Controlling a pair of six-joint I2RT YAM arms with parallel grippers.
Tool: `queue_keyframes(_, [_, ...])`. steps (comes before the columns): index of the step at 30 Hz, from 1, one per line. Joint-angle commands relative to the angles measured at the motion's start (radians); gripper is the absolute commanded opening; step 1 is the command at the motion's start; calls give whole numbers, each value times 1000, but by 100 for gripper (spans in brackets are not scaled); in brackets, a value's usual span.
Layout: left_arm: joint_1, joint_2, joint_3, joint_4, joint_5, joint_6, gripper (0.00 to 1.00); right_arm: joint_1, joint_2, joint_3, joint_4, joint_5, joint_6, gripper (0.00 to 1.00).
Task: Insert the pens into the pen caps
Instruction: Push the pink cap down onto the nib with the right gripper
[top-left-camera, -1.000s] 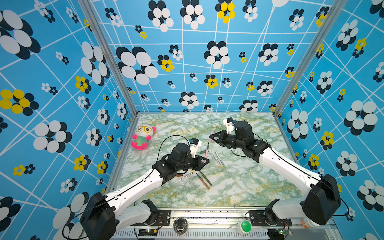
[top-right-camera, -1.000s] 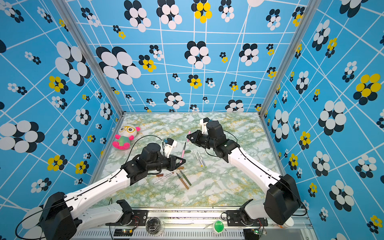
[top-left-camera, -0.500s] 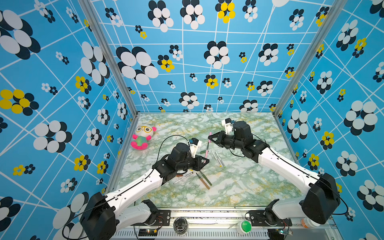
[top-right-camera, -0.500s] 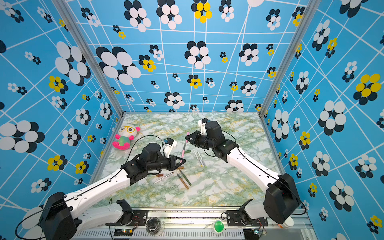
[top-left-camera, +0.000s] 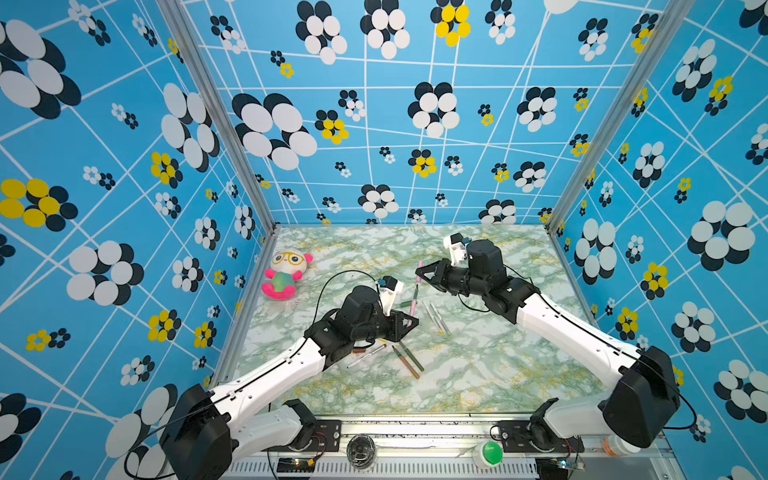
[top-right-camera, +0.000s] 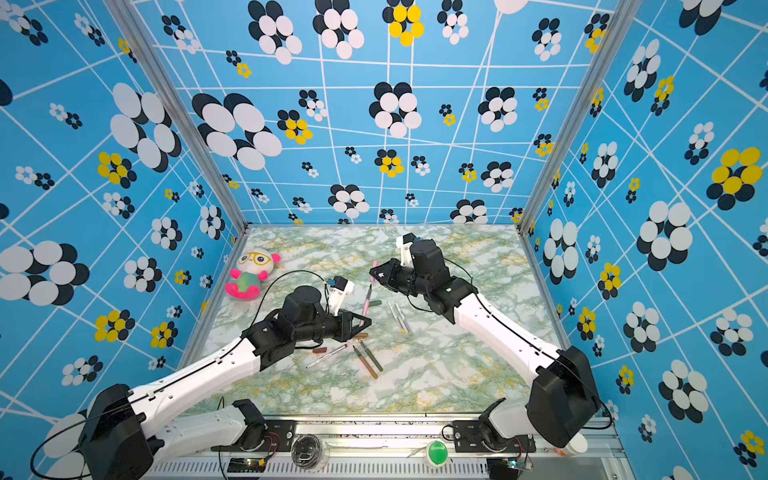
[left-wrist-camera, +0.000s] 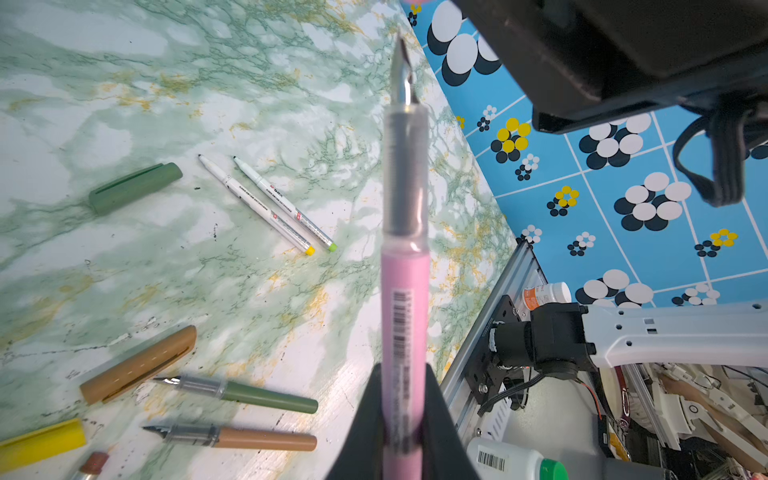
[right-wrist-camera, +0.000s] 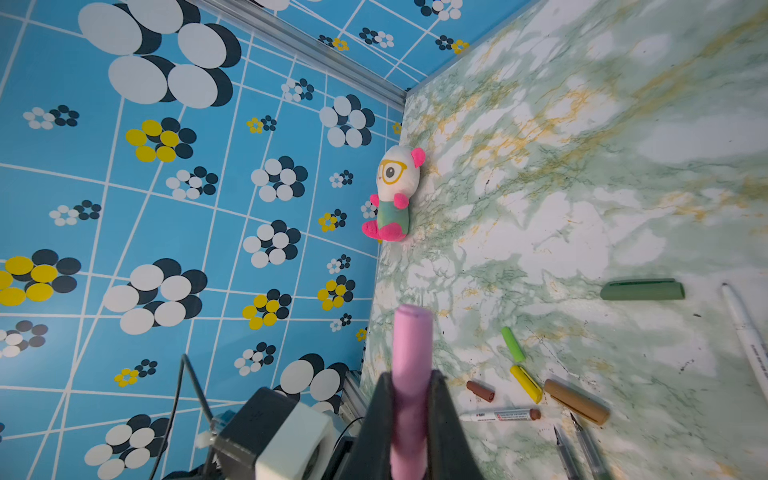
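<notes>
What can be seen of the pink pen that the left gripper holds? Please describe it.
The pink pen has a smooth, plastic-looking pink barrel with a printed barcode, a clear grip section with a dark core, and a bare metal nib; it has no cap on. The fingers of the left gripper clamp its rear end; nothing else touches it. It is held above the table, nib pointing away from the gripper.

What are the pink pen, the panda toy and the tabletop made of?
Pink pen: likely plastic, matte pink barrel, clear grip section, glinting metal-looking nib.
Panda toy: soft stuffed fabric, fuzzy edges.
Tabletop: smooth green-white marble pattern; stone or printed film, I cannot tell.
</notes>
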Motion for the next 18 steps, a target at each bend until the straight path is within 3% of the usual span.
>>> queue_keyframes(1, [-7,-20,15,4,-8,9,0,11,8,31,-6,8,-7,1])
queue_keyframes(18, [-5,-22,14,12,-8,8,0,16,13,-14,-33,23,-36,1])
